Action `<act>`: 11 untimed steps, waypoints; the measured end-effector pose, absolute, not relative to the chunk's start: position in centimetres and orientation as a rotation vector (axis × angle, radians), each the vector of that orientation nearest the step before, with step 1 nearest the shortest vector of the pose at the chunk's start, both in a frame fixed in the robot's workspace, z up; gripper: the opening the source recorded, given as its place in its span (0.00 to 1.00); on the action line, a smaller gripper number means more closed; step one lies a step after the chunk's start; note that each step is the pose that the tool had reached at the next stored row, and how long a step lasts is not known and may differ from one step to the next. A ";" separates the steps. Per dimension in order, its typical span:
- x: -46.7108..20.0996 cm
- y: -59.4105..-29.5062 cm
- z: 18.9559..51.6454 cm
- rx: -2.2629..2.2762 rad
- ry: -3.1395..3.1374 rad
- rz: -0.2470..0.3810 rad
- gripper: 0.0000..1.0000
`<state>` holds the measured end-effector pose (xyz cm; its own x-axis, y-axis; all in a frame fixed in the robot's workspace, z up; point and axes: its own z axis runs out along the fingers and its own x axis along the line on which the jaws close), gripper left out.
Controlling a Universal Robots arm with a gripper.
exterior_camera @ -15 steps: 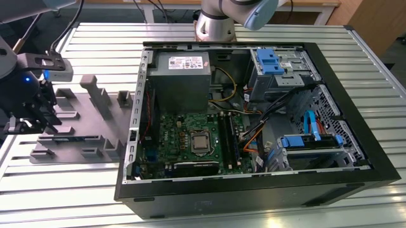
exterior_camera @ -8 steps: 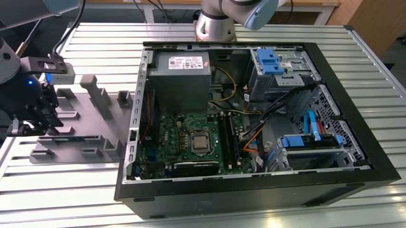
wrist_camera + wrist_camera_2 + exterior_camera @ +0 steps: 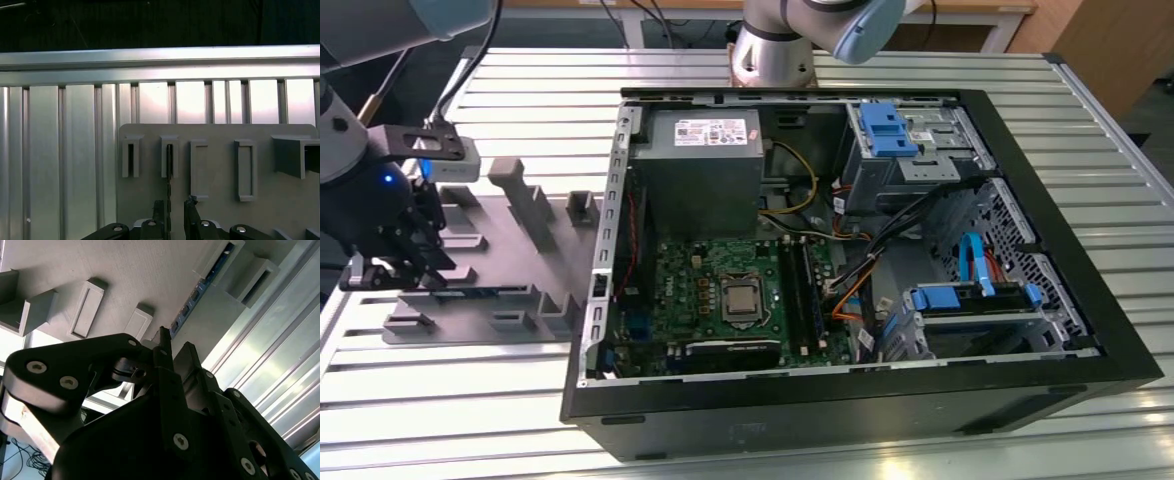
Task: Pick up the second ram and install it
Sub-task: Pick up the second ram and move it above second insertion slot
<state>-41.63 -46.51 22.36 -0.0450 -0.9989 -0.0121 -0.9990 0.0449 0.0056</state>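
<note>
Gripper (image 3: 174, 205) sits low over the grey tray (image 3: 280, 200), jaws open only a narrow gap, nothing clamped. In the first wrist view the ram stick (image 3: 169, 180) shows edge-on as a thin dark line. It runs from one of the tray's slotted blocks (image 3: 169, 156) into the gap between the two fingers (image 3: 159, 209) and passes closer to one finger than the other; contact with that finger cannot be told. In the second wrist view the same stick (image 3: 186, 309) stands on its long edge in the tray, blue-green edge visible, leading away from the fingertips and through a further block at its far end. More upright blocks stand beside it on the tray, their slots empty. Beyond the tray lies the ribbed metal counter (image 3: 75, 150) with its raised rail. In the exterior view the gripper (image 3: 398, 272) is at the exterior view's left, above the tray's near row. The stick (image 3: 474, 292) is a dark strip held between the blocks there, just beside the fingertips. On the exterior view's right of the tray, touching or almost touching it, an open black computer case (image 3: 854, 410) lies on its side on the counter. Inside are a green motherboard (image 3: 720, 290), a grey power supply (image 3: 700, 165) further back, bundled cables, and blue drive brackets (image 3: 894, 130) toward the exterior view's right. Behind the case, at the far edge of the counter, stands the arm's base (image 3: 774, 50).
</note>
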 end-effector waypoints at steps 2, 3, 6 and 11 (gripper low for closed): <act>-41.6 -46.5 22.3 -2.168 2.268 0.019 0.30; -41.6 -46.5 22.2 -2.168 2.268 0.018 0.30; -41.6 -46.5 22.2 -2.168 2.268 0.018 0.30; -41.6 -46.5 22.2 -2.168 2.268 0.018 0.30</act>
<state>-41.63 -46.51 22.18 -0.0450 -0.9989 -0.0112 -0.9990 0.0449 0.0056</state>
